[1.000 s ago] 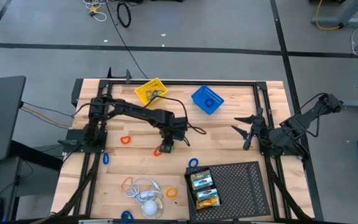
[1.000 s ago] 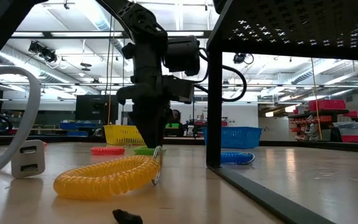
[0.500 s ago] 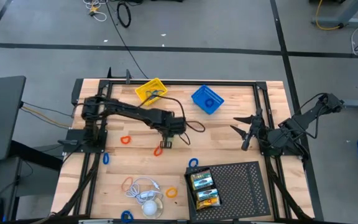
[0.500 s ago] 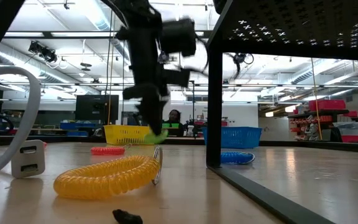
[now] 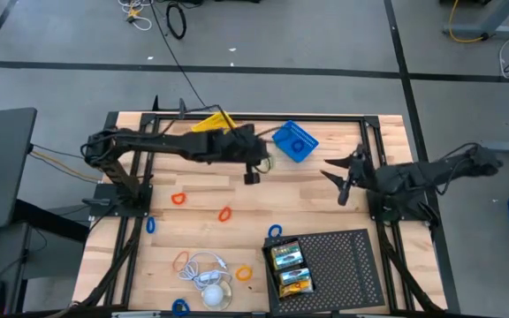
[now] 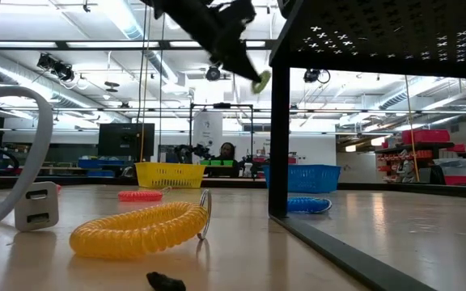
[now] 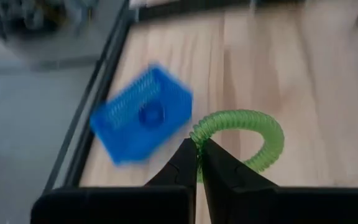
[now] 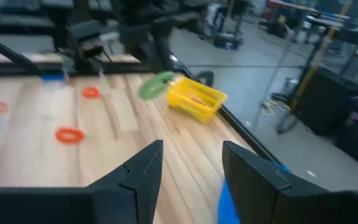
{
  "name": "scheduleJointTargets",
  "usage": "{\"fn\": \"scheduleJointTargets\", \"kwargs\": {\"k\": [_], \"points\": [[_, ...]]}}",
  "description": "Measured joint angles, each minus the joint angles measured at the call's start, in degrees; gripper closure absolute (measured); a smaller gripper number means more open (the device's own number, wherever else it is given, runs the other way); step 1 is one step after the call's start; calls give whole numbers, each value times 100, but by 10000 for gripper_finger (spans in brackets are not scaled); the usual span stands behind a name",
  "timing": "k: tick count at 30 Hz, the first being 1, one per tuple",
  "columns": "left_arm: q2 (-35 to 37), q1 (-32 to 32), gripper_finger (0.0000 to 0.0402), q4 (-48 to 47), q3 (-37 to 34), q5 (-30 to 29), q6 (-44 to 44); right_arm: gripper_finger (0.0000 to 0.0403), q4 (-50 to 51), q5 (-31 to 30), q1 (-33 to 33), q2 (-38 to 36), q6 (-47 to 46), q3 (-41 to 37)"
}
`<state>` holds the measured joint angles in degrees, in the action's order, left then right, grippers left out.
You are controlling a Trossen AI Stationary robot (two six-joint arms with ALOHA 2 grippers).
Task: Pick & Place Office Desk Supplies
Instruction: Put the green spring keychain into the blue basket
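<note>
One green coil [image 7: 247, 134] is pinched in the left gripper [image 7: 197, 163], whose fingers are clenched on its end, and it hangs in the air well above the table [image 5: 325, 190], just beside the blue basket [image 5: 294, 141]. The step in hand looks like carrying it to a basket, so the next move calls for centring the coil over the opening before letting go. The right gripper [image 8: 191, 168] waits partly open at the table's right side.

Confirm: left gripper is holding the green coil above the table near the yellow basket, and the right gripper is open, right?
Nearly. The left gripper does hold the green coil aloft, but beside the blue basket, not the yellow one; the left wrist view shows this. The right gripper is open.
</note>
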<state>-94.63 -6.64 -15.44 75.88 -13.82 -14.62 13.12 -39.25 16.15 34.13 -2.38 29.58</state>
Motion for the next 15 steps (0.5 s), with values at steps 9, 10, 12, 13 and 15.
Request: {"fn": "scheduleJointTargets", "kwargs": {"k": [9,10,12,13,15], "points": [[-53,-751,392,1515,-2,804,-353,226,-1200,2572,-2201,105,824,0],[-53,-835,392,1668,-2,971,-322,226,-1303,2935,-2479,172,821,0],[-107,-971,392,2061,0,1211,-277,226,-1576,3625,-3053,375,735,0],[-145,-1038,392,2267,4,1279,-275,226,-1751,3958,-3322,523,666,0],[-254,-1153,392,2599,4,1334,-272,226,-2179,4501,-3822,904,479,0]]}}
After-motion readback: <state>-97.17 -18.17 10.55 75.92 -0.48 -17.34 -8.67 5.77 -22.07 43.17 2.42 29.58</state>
